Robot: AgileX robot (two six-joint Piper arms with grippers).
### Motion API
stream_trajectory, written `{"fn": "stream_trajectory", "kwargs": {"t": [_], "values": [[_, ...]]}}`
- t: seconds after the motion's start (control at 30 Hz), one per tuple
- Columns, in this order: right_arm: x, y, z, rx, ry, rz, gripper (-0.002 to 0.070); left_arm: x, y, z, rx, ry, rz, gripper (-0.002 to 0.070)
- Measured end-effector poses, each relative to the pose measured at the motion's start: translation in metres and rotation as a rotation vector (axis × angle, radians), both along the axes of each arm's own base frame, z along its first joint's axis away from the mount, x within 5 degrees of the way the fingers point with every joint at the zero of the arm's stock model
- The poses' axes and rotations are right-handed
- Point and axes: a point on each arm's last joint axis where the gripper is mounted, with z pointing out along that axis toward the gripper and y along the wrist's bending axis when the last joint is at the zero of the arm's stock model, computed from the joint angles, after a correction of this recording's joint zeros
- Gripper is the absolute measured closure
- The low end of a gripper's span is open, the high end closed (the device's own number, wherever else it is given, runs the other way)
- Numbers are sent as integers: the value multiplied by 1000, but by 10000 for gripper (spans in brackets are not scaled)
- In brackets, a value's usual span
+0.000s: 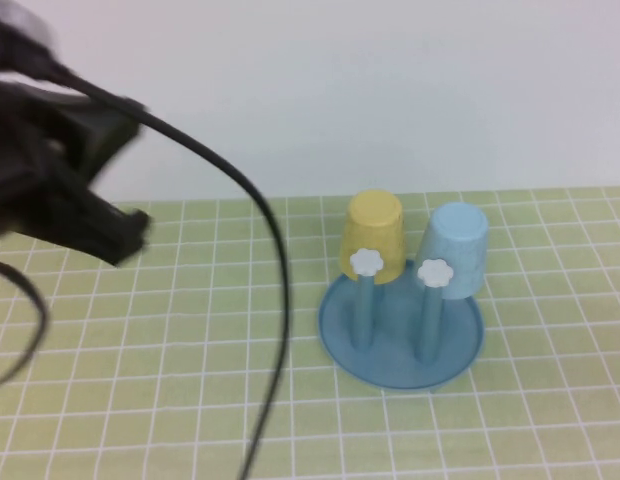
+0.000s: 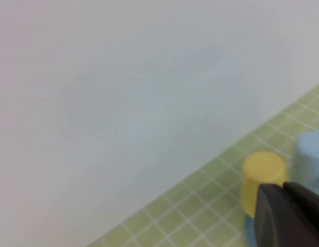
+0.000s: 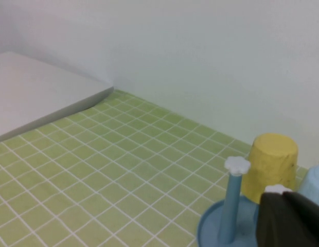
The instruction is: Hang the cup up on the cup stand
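A: Cup location?
B: The cup [image 1: 456,248] sits inverted on a rear peg of the stand [image 1: 401,366], beside a yellow cup [image 1: 372,236], near the table's [image 1: 140,400] far edge.
A: Grippers?
B: Left gripper [image 1: 118,232]: raised over the table's left side, closed, empty. Right gripper [image 3: 288,218]: near the stand, closed, empty.

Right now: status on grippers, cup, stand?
Left gripper shut, empty, raised at far left. Right gripper shut, empty, off the stand's right. Light blue cup upside down on cup stand, beside yellow cup. Nothing obstructing.
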Motion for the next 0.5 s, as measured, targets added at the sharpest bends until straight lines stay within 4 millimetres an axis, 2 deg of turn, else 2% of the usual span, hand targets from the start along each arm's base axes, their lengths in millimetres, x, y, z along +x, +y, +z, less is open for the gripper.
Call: {"fn": "stream_trajectory", "kwargs": {"t": [0.1, 0.27, 0.5], "values": [[1, -1, 0, 11, 7, -18, 674, -6, 19, 8, -22, -38, 79, 675], [4, -4, 4, 97, 27, -77, 674, -29, 56, 21, -60, -132, 240, 675], [19, -29, 13, 185, -41, -397, 674, -60, 88, 28, -70, -214, 451, 675]]}}
